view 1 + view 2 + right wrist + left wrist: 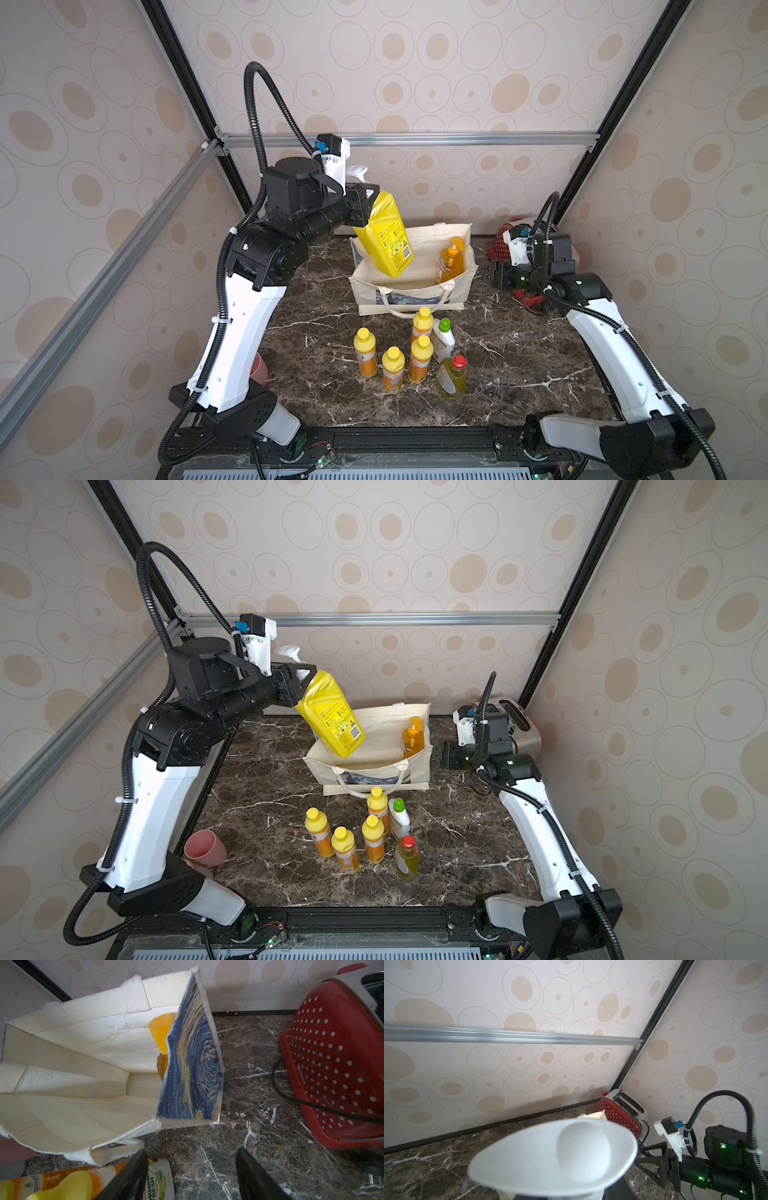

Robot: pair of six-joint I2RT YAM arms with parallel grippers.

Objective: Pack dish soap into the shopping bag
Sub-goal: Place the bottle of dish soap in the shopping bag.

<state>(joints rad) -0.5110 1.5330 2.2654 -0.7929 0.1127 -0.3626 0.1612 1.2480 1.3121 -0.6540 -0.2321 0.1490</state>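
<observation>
A robot test cell dressed up as a home kitchen is shown. The space is enclosed by wallpaper panels (415, 62) printed with beige ovals, carried on a frame of black posts (187, 79) and a bare aluminium rail (407, 139). A dark marble-look countertop (519, 365) is laid as the work surface, and a left arm (241, 332) and a right arm (611, 345) are mounted on a black track (395, 438) along its near edge. Household props are set out: a red polka-dot toaster (332, 1059) in the far right corner, a pink cup (205, 848) at the near left, dish soap bottles (420, 357) and a shopping bag (457, 295) in the middle.
</observation>
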